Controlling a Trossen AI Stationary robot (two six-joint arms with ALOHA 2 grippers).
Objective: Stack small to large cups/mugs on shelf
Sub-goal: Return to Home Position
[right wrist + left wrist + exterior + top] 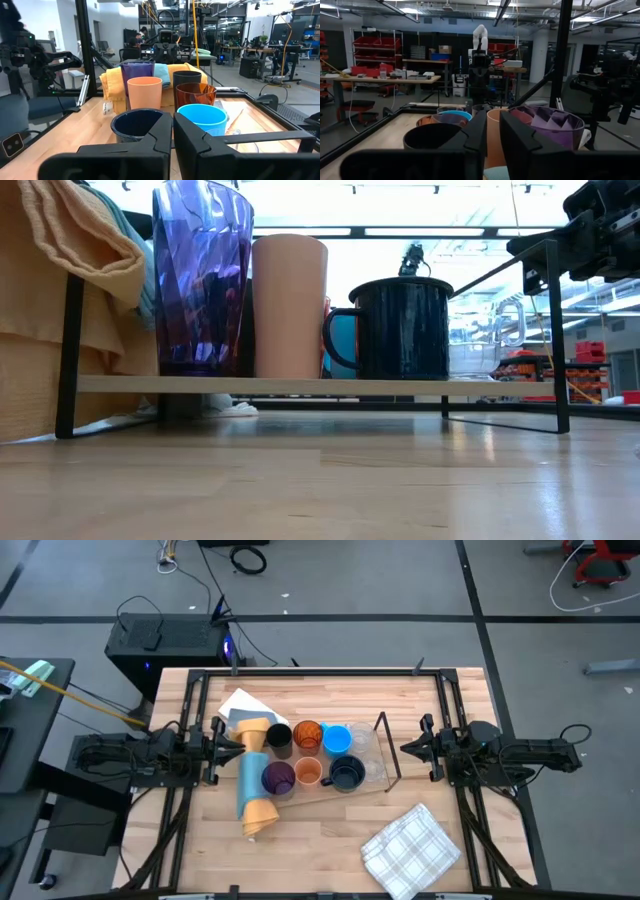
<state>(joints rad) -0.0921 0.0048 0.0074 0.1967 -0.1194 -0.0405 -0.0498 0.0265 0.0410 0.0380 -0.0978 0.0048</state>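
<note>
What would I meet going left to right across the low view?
Cloth → purple tumbler → peach cup → dark mug.

We see a tabletop (330,840) of pale wooden planks, smooth with a soft sheen. The shelf (70,360) is thin, matt black metal rod under a pale flat top. At the low view's left, the purple tumbler (200,280) is translucent, faceted and glossy. The peach cup (290,305) is opaque and matt, and the dark mug (405,330) is glossy, enamel-like. The amber cup (195,97) is translucent and shiny, the blue cup (201,117) smooth and opaque, the black cup (432,137) matt. The rolled cloth (252,780) and the checked cloth (410,848) at the high view's lower right are soft woven fabric.
</note>
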